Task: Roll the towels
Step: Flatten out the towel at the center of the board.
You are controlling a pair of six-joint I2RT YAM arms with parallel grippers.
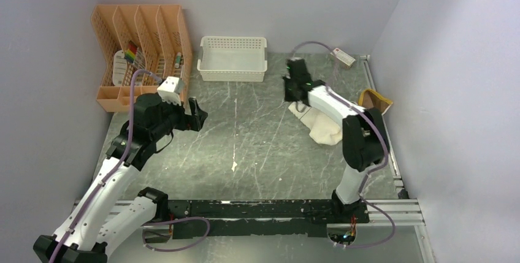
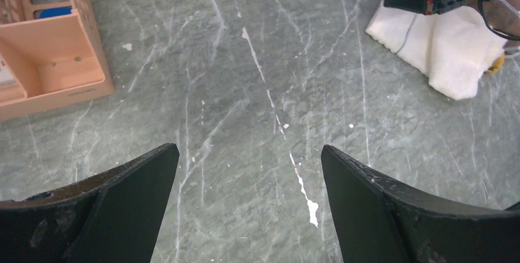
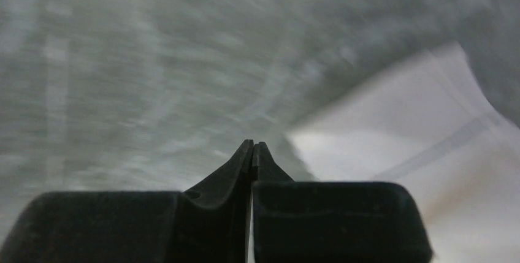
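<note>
A: Which step are we on?

B: The very start, I'd say, since neither towel is rolled. The white towel [image 1: 324, 127] lies in a crumpled heap on the tabletop [image 1: 257, 146], to the right of the basket [image 1: 232, 73] and nearer the arms, with its thin stripe showing. The yellow towel [image 1: 375, 99] is farther right of the basket, bunched against the side wall.

A: Claws?

B: The right claw [image 1: 295, 94] is clenched. In the wrist view its tips are pressed together and no cloth shows between them. It sits between the basket and the white towel, at the heap's basket-side edge. That view is smeared, so I can't tell if it touches the cloth. The left claw [image 1: 197, 116] is released, with its fingers wide apart and nothing in them. It's over bare tabletop to the left of the basket on the arms' side, well apart from both towels.

A: What does the next move call for?

B: My guess is the white towel goes first, as it's the one closest to a claw. The heap needs spreading flat before any rolling. For that the right claw must part its fingers and pinch a corner or the striped end. The left claw has to come over from the far side of the basket to hold the other end.

A: Risks?

B: Soft cloth can bunch up and drag instead of unfolding.
</note>
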